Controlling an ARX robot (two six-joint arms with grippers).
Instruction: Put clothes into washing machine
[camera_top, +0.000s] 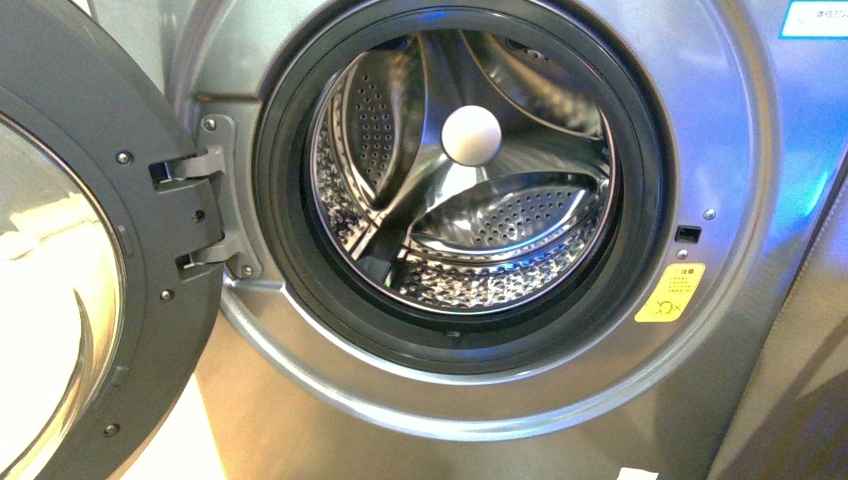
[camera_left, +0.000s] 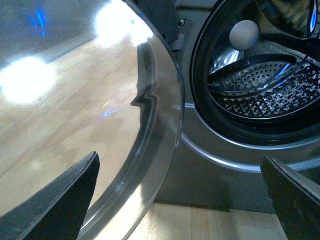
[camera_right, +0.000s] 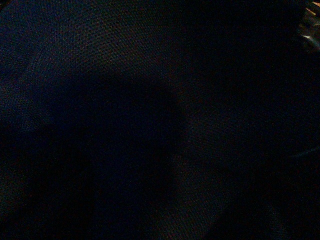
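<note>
While spread, left gripper (camera_left: 179, 155) faces washing machine (camera_left: 215, 170); right gripper unseen; view dark

Wooden floor (camera_left: 210, 226), washing machine (camera_left: 216, 172) standing there

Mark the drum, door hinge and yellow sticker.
drum (camera_top: 500, 215), front view, perforated lifter paddle
door hinge (camera_top: 222, 200), front view, middle of hinge plate
yellow sticker (camera_top: 670, 292), front view, sticker centre

Door (camera_top: 165, 310) partly off-frame; right wrist view dark.
</note>
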